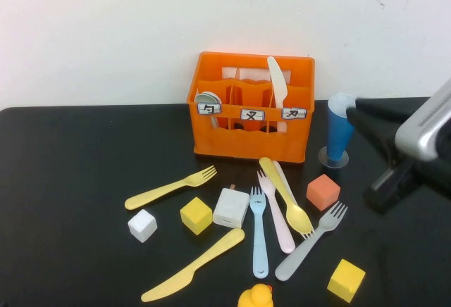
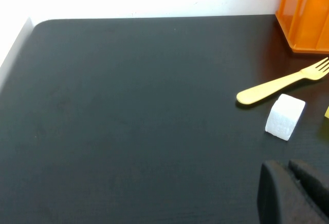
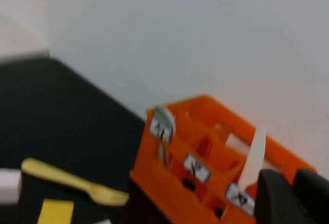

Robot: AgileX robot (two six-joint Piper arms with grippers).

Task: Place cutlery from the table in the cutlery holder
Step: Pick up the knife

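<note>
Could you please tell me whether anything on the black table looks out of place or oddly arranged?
Yes: the pastel yellow plastic spoon lies across the pink fork, and a white charger block, cubes and a yellow rubber duck sit among the cutlery. The left end effector is parked; the right end effector is beside the orange plastic crate.

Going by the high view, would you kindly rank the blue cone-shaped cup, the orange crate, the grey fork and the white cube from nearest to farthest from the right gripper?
The right gripper hangs at the table's far right; the left gripper shows only in its wrist view.
1. Blue cone-shaped cup, right beside it.
2. Orange crate, to its left.
3. Grey fork, nearer the robot.
4. White cube, far left.
</note>
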